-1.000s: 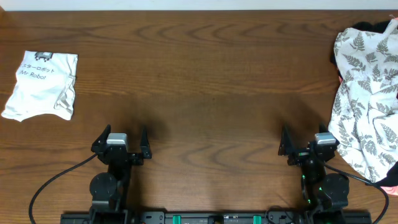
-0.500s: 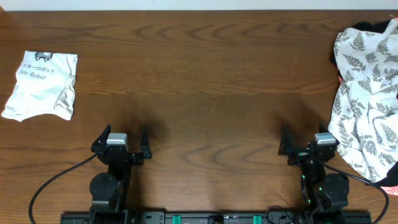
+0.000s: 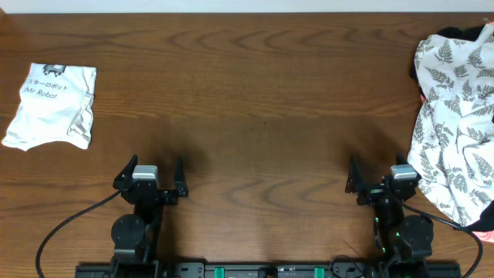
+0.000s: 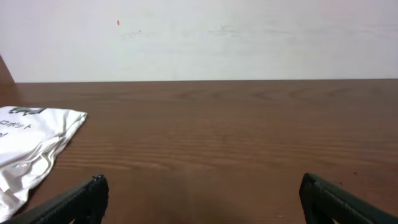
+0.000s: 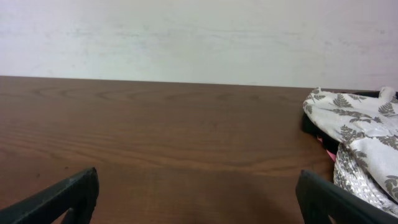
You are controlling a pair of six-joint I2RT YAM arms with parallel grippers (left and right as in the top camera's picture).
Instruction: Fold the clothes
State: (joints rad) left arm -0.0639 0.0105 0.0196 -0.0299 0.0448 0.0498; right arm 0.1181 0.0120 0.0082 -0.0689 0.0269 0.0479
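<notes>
Seen from above, I am sitting at the near edge of a dark wooden table (image 3: 255, 100) with both arms drawn in close to their bases. I am holding my left gripper (image 3: 153, 165) spread wide with nothing between its jaws, and my right gripper (image 3: 378, 167) the same way, released and empty. Both are pointing out across bare wood.

The clothes (image 3: 455, 131), a large thin white garment printed with grey fern leaves, are lying in a crumpled heap at the far right edge of the table, just beside my right arm and running partly out of view. In the right wrist view their nearest folds are bunching up at the right of the frame. Something black and a sliver of pink are peeking out around the heap; I cannot tell what they are.

Well apart, at the far left, a small white shirt (image 3: 54, 104) with printed lettering is lying folded.

As I judge it, folding is not yet under way: the clothes are not spread or creased into shape, and I am touching nothing. All of it is waiting to be done: grasping, spreading flat, folding.
</notes>
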